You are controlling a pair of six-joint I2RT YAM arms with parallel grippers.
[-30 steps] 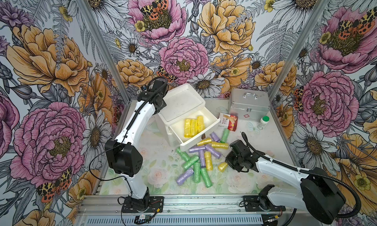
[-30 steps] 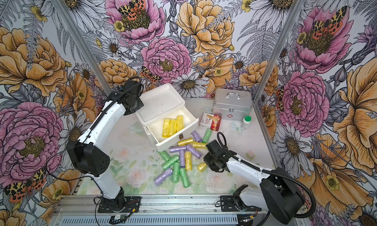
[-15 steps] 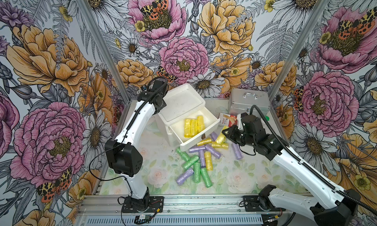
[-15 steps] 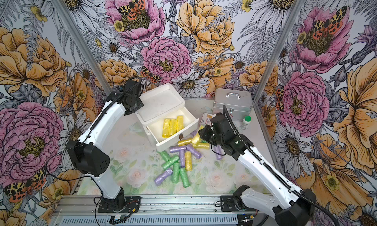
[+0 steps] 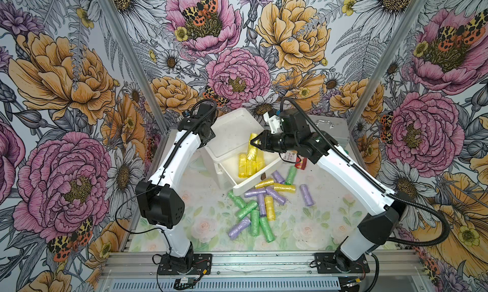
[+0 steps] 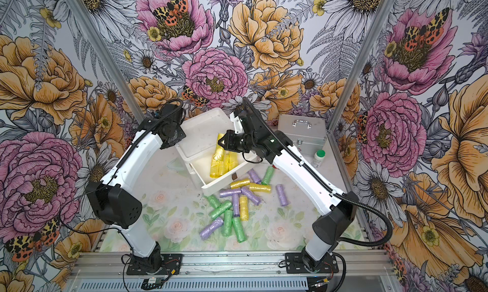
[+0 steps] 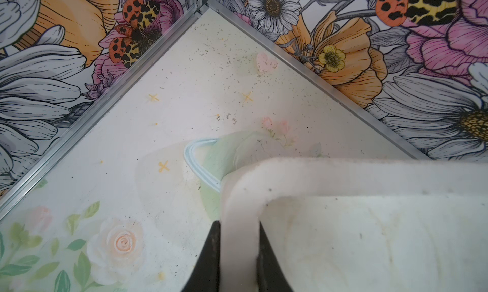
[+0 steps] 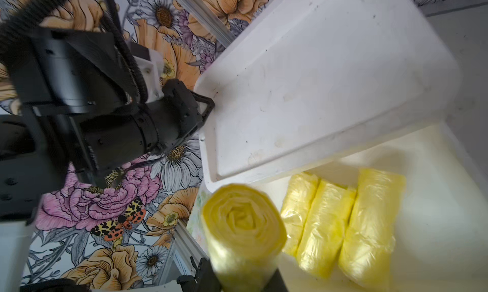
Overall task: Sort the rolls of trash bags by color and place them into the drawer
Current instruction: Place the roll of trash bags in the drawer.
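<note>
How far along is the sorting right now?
Done: three yellow rolls lie in the drawer. In hand: the right gripper holds a fourth yellow roll over it, while the left gripper clamps the cabinet rim. Left: three loose yellow rolls, plus all green rolls and lilac rolls, lie on the table.

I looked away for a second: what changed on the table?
The right arm rose from the loose pile and swung over the drawer, its jaws carrying a yellow roll from there. The left jaws stayed clamped on the cabinet rim; the drawer's three yellow rolls lay unmoved.
</note>
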